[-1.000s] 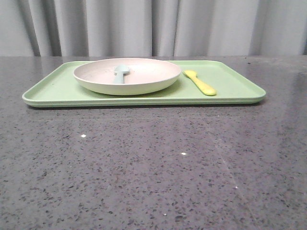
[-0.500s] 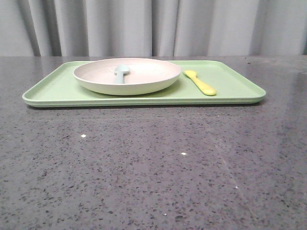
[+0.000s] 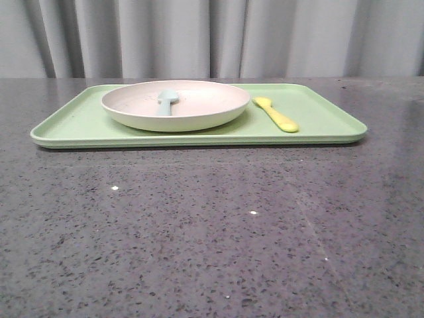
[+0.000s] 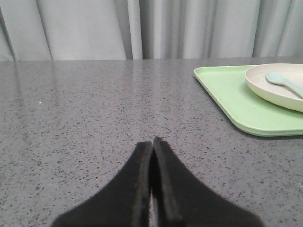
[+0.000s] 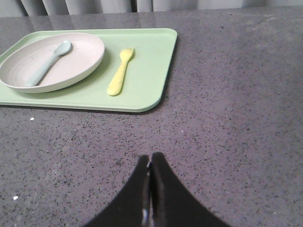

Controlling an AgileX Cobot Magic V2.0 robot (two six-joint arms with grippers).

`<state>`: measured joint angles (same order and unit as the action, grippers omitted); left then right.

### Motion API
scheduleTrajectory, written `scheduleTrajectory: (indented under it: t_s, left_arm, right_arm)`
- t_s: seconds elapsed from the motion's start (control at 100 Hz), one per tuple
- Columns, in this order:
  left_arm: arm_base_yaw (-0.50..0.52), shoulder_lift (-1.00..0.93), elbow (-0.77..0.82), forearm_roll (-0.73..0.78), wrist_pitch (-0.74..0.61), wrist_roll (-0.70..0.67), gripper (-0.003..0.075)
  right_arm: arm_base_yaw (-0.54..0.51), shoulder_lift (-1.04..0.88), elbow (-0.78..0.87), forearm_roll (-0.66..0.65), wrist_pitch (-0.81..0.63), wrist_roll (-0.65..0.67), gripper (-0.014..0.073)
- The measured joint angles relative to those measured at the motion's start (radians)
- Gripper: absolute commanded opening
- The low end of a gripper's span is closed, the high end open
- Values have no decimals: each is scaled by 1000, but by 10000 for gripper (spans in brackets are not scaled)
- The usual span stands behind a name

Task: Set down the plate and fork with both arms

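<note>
Counter (image 3: 212, 225): dark speckled stone, bearing every item; a grey curtain (image 3: 212, 36) closes the far side.

Tray (image 3: 318, 119): flat, light green, rectangular, lying toward 12 o'clock on the counter in the front view. It serves as the common carrier, so both task items sit on one raised-edge surface within the reach of either arm.

Plate (image 3: 175, 106): wide and shallow, pinkish-cream inside, resting flat on the tray, left of the tray's middle. That puts it on the left arm's side; in the left wrist view its rim (image 4: 265, 87) shows at roughly 2 o'clock from the pincer tips.

Blue spoon (image 3: 167, 101): lying inside the plate, bowl toward 12 o'clock. It is not a task item and would travel with the plate if the plate is lifted.

Fork (image 3: 277, 114): small, yellow, lying flat on the tray just beside the plate at 3 o'clock, apart from its rim. That is the right arm's side; the right wrist view shows it (image 5: 120, 71) at about 11 o'clock from that pincer.

Left pincer (image 4: 152, 142): fingers pressed together, nothing held, low over bare counter, well apart from the tray.

Right pincer (image 5: 150, 158): likewise closed and empty, over bare counter, well apart from the tray.

Assessment: neither item is gripped; the layout appears to assign one item to each arm
</note>
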<state>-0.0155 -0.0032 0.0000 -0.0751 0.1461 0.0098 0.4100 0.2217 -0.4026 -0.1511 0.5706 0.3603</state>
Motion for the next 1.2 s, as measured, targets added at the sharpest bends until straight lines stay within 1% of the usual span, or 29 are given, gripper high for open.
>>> scheduleTrajectory:
  t_s: [0.08,0.15,0.2,0.37,0.44,0.54,0.68,0.82,0.99,1.1,1.2]
  left_arm:
    - [0,0,0,0,0,0,-20]
    - [0,0,0,0,0,0,-20]
    - [0,0,0,0,0,0,-20]
    - [0,0,0,0,0,0,-20]
    - [0,0,0,0,0,0,-20]
    - [0,0,0,0,0,0,-20]
    - [0,0,0,0,0,0,-20]
    - [0,0,0,0,0,0,-20]
    - [0,0,0,0,0,0,-20]
    - [0,0,0,0,0,0,-20]
    - [0,0,0,0,2,0,-20]
  right_arm:
    - [-7,0,2,-2,-11,-5,-69]
    - [-27,0,21,-2,-65,-34,-69]
    - [-48,0,46,12,-128,-54,-69]
    - [-151,-4,158,89,-418,-117,-69]
    - [-191,-24,203,95,-508,-139,-69]
    - [-247,-58,261,97,-584,-159,-69]
    - [-314,-101,336,97,-607,-167,-69]
    - [-350,-154,397,97,-598,-171,-69]
    - [-366,-225,429,107,-527,-173,-69]
    - [-366,-231,431,111,-480,-173,-69]
    - [-366,-232,431,113,-472,-173,-69]
